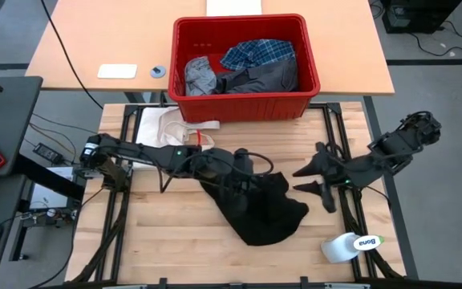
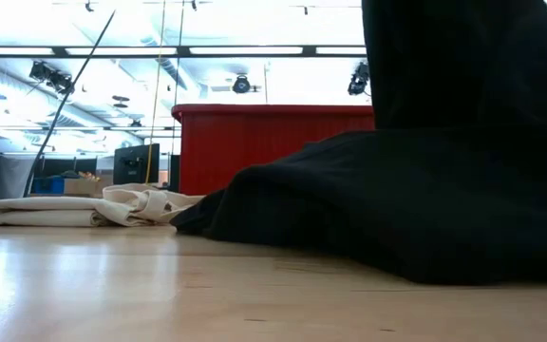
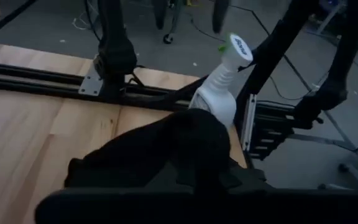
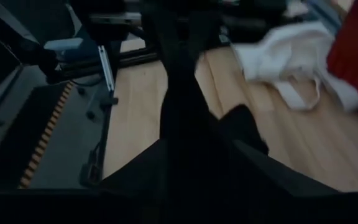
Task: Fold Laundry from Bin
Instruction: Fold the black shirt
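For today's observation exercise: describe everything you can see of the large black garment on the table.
The black garment is soft, matte cloth, crumpled in an uneven heap on the wooden table, in front of the red bin and apart from it. Its upper part is lifted by the left gripper, shut on it. The right gripper stands open beside it, not touching.

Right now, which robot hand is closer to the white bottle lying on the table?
The right. The right gripper hangs open high above the table, to the right of the black garment. The left gripper is farther off, mid-table, shut on the black garment.
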Available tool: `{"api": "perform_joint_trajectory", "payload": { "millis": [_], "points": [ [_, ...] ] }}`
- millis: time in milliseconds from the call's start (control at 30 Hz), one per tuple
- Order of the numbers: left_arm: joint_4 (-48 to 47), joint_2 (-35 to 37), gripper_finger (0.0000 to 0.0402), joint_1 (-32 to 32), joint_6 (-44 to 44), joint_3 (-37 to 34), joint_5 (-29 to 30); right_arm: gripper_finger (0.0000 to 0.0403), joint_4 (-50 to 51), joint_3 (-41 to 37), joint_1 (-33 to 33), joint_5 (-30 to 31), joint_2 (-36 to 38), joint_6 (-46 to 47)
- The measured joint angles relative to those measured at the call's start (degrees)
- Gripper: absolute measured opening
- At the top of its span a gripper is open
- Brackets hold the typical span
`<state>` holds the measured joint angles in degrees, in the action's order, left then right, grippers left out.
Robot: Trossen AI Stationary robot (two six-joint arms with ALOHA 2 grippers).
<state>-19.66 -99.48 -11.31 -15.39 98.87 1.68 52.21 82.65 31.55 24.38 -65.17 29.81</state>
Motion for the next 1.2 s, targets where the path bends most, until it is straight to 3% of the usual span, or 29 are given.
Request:
{"api": "perform_joint_trajectory", "payload": {
  "millis": [200,433,667,800,1000,1100,1200],
  "points": [
    [3.29,0.02,0.0004,-0.07,1.44,0.02,-8.7,0.0213,-5.0,-0.02,-2.94,-3.94,-5.52,-8.1],
    [3.32,0.63,0.0005,-0.26,1.0,0.02,-10.03,0.0226,-5.46,-0.02,-8.75,-17.93,-8.72,-11.67],
    [3.63,0.55,0.0005,-0.31,1.0,0.0,-13.13,0.0217,-5.05,-0.04,-11.52,-23.95,-12.22,-19.02],
    [3.51,0.58,0.0006,-0.26,1.01,0.0,-13.13,0.0165,-3.39,-0.04,-12.03,-25.5,-13.6,-20.76],
    [1.21,0.63,0.0006,-0.09,1.02,0.0,-13.08,0.0019,3.93,-0.04,-11.98,-25.5,-12.04,-19.3],
    [-0.39,0.64,0.0007,0.43,0.51,0.0,-12.44,0.0019,6.64,-0.04,-11.51,-25.18,-9.09,-16.34],
    [-0.02,0.67,0.0008,1.09,-1.0,0.0,-8.23,0.0014,8.67,1.73,-11.2,-24.45,-5.98,-12.53]
  ]
}}
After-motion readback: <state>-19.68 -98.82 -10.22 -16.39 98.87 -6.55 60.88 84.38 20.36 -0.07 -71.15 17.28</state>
